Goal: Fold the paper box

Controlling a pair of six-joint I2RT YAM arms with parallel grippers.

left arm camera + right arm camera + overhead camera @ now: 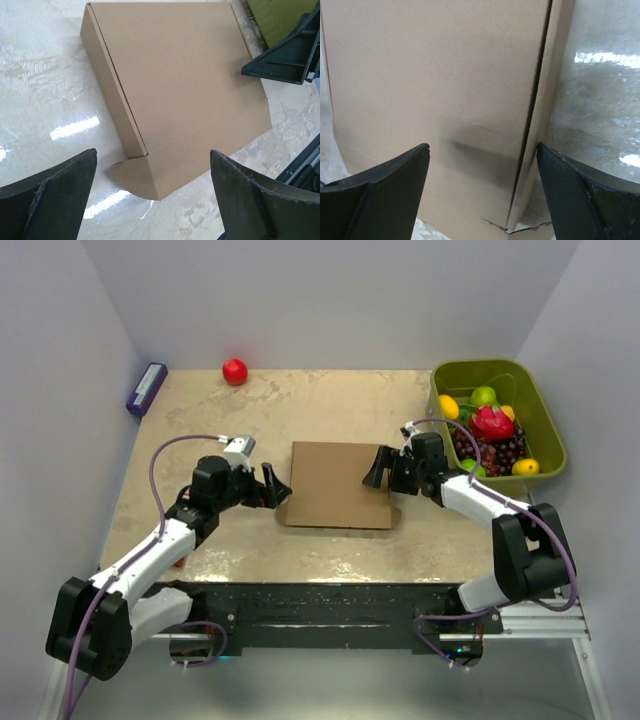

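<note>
Flanking the paper box (338, 483) at both short edges

You have it lying flat, long axis running arm to arm. Your left gripper (276, 487) stands spread just off the box's left edge. Your right gripper (377, 469), also spread, overhangs its right edge and is nearer. Neither holds anything.

We are losing the paper box (440, 85) past the right wrist view's top, and failing to identify the purple object (146, 387).
</note>
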